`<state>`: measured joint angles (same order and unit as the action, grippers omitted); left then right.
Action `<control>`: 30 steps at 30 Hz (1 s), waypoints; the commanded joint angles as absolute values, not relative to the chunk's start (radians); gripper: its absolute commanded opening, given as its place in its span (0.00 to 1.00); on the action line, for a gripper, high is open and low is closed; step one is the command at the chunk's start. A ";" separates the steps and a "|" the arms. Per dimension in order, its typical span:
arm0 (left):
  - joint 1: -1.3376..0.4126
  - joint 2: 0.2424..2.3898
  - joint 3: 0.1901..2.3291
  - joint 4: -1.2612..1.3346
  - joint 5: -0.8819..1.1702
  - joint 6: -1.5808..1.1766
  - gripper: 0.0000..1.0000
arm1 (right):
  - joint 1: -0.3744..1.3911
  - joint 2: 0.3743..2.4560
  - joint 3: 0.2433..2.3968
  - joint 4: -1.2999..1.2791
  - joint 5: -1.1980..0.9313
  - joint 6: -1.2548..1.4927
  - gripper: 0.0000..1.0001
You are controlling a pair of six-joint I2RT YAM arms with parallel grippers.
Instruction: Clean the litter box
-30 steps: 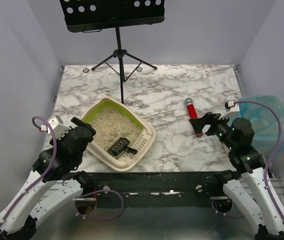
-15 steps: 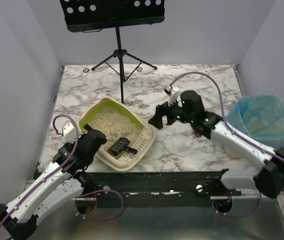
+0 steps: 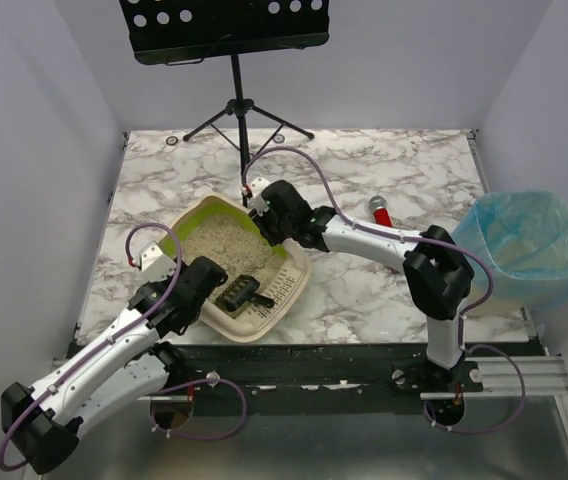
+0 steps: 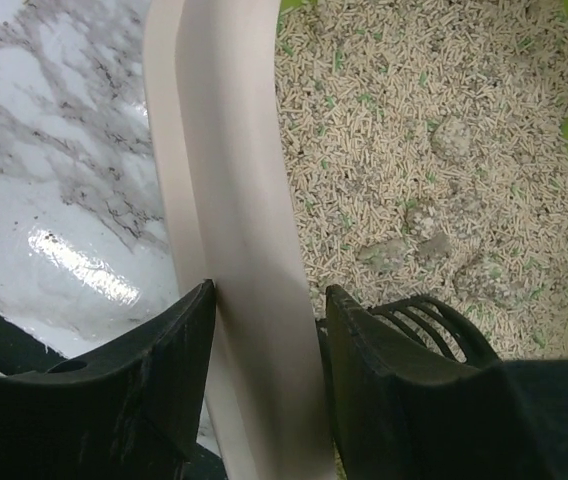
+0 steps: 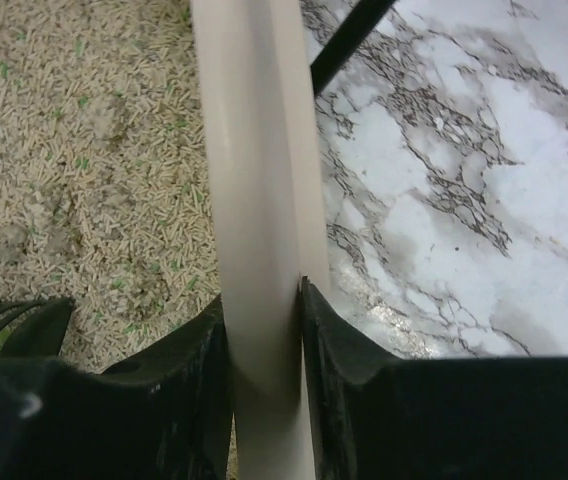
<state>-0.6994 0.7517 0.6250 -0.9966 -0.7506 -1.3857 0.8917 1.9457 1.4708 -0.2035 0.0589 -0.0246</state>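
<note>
Both straddle the litter box (image 4: pixel 229 180) rim; right gripper (image 5: pixel 262 300) clamps it; left gripper (image 4: pixel 269 300), cannot tell

Dark scoop (image 4: pixel 442 322) partly behind fingers (image 4: pixel 384 400)

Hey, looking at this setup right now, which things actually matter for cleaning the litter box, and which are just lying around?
For the job: litter box; black scoop lying in it; clumps in the litter; bin lined with a blue bag; left gripper and right gripper, both astride the box's rim.
Just lying about: red microphone; music stand.
</note>
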 commanded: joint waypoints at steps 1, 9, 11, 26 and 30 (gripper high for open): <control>-0.696 0.742 0.626 -1.005 -0.727 -1.429 0.52 | 0.919 1.921 1.439 -0.236 0.101 -0.011 0.31; -0.695 0.699 0.615 -0.936 -0.684 -1.379 0.17 | 0.991 1.741 1.240 -0.183 0.198 0.156 0.05; -0.695 0.706 0.604 -0.919 -0.658 -1.367 0.12 | 0.992 1.701 1.183 -0.184 0.227 0.207 0.01; -0.764 0.862 0.591 -0.660 -0.399 -1.201 0.00 | 0.992 1.385 0.896 -0.457 0.442 0.657 0.01; -0.818 0.890 0.592 -0.505 -0.328 -1.134 0.00 | 0.992 1.309 0.790 -0.494 0.442 0.755 0.01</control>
